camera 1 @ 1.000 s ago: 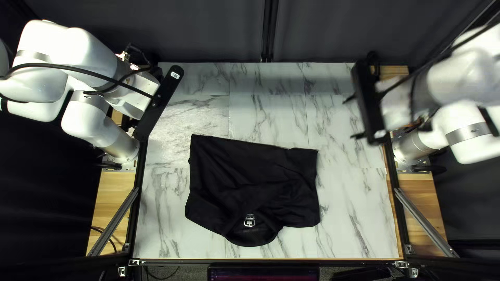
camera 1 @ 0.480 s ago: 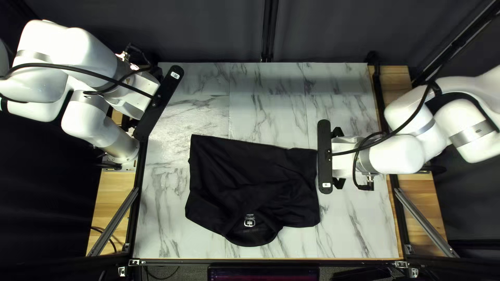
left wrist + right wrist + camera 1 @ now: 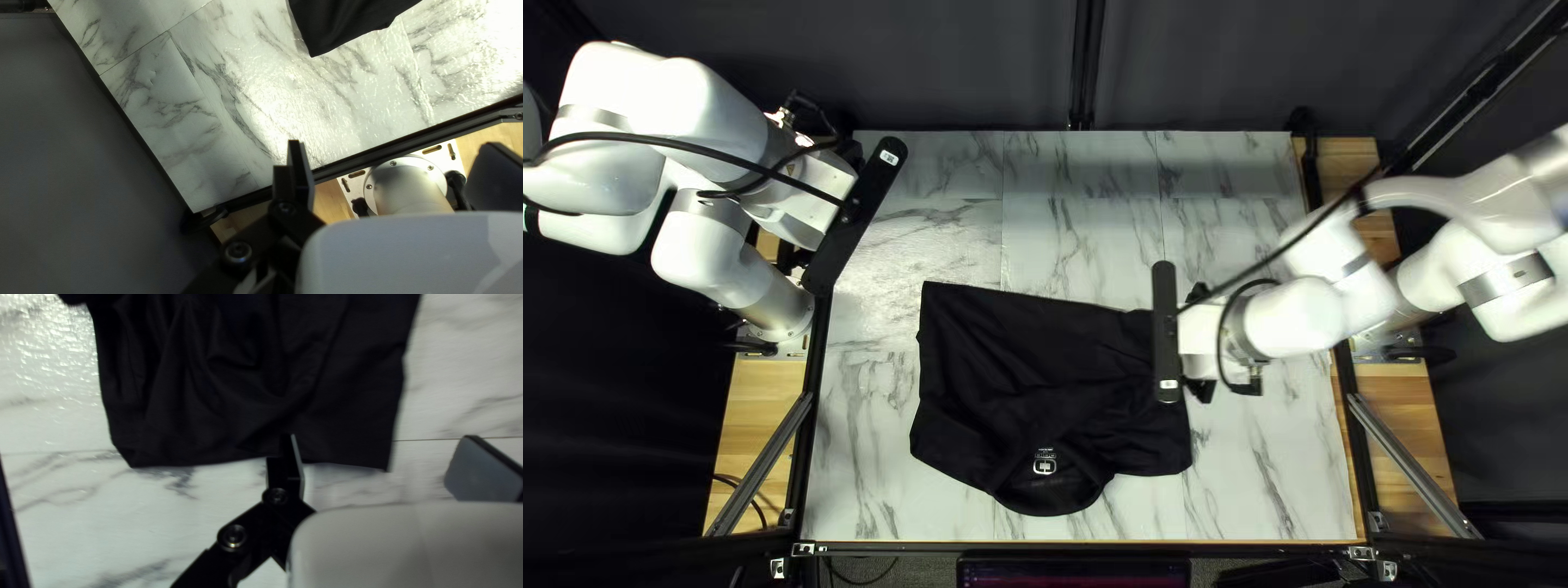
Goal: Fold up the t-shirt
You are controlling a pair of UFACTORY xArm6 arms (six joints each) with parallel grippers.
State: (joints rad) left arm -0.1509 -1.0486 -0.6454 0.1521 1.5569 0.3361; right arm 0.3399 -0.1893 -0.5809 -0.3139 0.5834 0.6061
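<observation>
1 black t-shirt (image 3: 1013,370) ahead of the right gripper (image 3: 1200,342), fingers apart

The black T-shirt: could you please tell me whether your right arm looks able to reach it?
Probably yes: my right gripper is open at the edge of the T-shirt, and nothing seems to stand between them.

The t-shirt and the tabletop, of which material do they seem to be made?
The black t-shirt looks like thin matte knit, perhaps cotton: it lies in soft creases. The tabletop seems glossy marble-patterned vinyl or tile: grey veins, straight seams, bright glare.
</observation>
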